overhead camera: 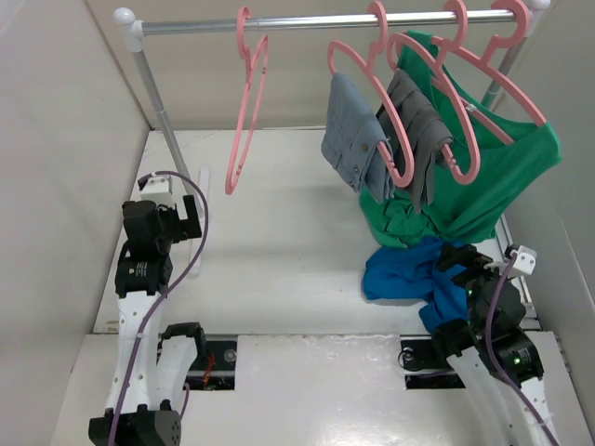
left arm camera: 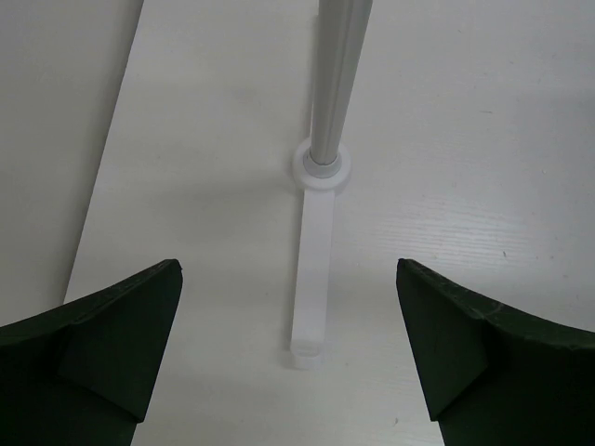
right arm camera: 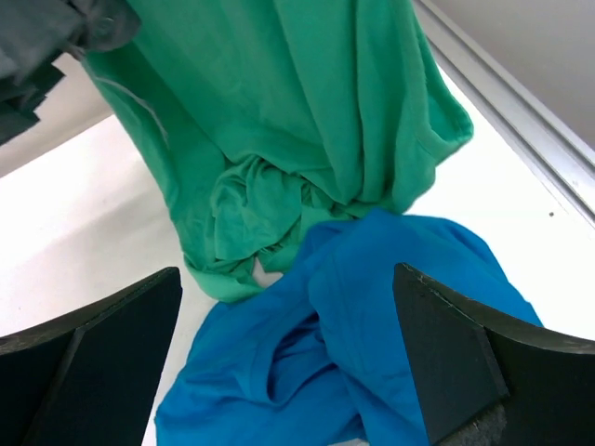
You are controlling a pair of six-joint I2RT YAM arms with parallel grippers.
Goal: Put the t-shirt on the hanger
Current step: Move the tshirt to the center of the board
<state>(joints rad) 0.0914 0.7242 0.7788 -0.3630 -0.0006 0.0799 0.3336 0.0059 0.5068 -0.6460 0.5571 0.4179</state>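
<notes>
t-shirt: crumpled heap on table, near right, touching green shirt hem, long axis roughly left-right | right gripper: released, jaws wide, directly over its right end, the nearer of 2 arms | left gripper: released, empty, far left by rail post | hanger: bare, on rail, far-left of t-shirt

From above, the right arm covers the t-shirt on its 4 o'clock side. In the right wrist view it runs off at 6 o'clock, the green shirt at 12 o'clock.
</notes>
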